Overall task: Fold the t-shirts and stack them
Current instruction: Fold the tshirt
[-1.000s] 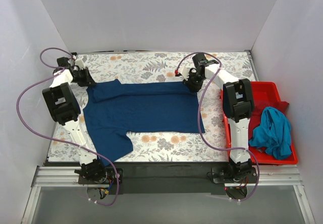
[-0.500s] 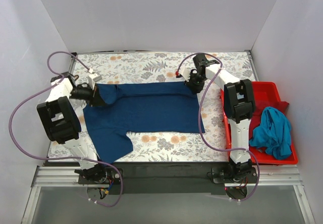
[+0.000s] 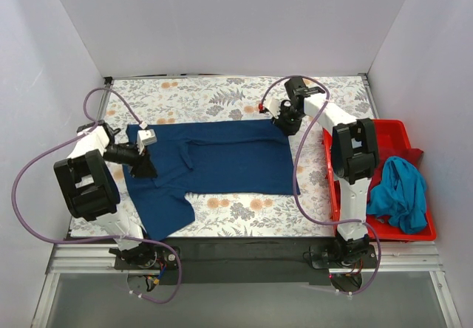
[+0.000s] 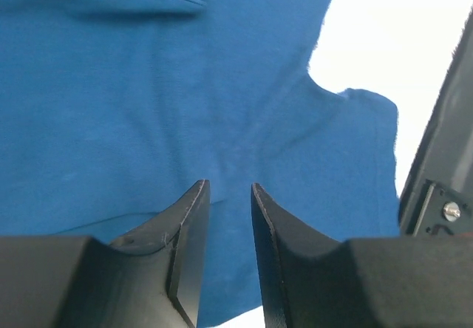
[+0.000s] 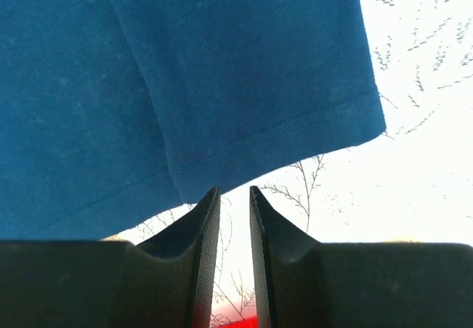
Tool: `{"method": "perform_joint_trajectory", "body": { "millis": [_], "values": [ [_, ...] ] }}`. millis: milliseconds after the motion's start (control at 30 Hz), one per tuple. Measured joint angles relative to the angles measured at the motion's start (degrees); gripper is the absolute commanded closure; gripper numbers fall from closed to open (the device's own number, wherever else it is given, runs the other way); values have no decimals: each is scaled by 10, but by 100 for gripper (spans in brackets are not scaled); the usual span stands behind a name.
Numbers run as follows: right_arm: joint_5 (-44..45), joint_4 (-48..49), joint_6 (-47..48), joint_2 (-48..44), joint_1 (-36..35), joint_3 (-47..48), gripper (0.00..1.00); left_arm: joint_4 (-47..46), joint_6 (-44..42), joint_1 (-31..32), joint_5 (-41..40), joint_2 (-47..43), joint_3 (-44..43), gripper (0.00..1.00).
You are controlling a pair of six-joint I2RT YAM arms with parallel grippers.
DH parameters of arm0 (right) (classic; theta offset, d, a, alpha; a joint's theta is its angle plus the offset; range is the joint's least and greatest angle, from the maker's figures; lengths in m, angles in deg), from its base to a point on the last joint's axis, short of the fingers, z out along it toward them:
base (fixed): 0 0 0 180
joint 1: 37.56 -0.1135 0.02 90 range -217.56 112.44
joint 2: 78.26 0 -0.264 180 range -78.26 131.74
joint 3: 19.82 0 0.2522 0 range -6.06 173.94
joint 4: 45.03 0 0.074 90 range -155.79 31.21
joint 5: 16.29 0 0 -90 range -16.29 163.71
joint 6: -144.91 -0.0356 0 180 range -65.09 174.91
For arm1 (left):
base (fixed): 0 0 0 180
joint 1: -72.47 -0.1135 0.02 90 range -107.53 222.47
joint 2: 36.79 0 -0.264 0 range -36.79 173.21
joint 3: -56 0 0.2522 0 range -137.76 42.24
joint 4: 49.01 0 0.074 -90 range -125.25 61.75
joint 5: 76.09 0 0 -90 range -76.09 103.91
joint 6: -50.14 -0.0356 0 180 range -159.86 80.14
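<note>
Navy t-shirt [image 3: 222,158] lies spread across the middle of the desk [image 3: 244,211], with left tool [image 4: 230,188] over its left edge and right tool [image 5: 234,190] at the upper-right hem corner, both narrowly apart with nothing pinched; judgement: grip the edges squarely, lift low, fold evenly.

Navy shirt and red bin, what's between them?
Only a narrow strip of floral cover, crossed by the right arm's purple cable, separates navy shirt from red bin, in the top view.
</note>
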Motion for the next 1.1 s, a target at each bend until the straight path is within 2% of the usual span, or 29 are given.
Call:
{"method": "perform_joint_trajectory", "body": {
  "millis": [133, 267, 367, 467, 533, 667, 900, 1100],
  "values": [
    [-4, -2, -4, -4, 0, 6, 71, -25, 73, -14, 23, 9, -52, 72],
    [-9, -8, -22, 4, 0, 48, 71, -158, 269, -20, 23, 22, -97, 81],
    [-12, -5, -40, 20, 0, 91, 71, -256, 421, -20, -15, 39, -125, 85],
    [-12, 2, -58, 36, -4, 111, 71, -319, 519, -18, -52, 68, -165, 86],
    [-10, 2, -70, 46, -7, 111, 71, -343, 559, -15, -75, 76, -170, 86],
    [4, 2, -93, 69, -23, 110, 72, -368, 622, 8, -139, 92, -170, 99],
    [37, 6, -120, 92, -48, 108, 73, -405, 711, 39, -254, 161, -169, 100],
    [65, 26, -127, 93, -48, 90, 73, -413, 743, 34, -306, 193, -169, 100]
  ]
}}
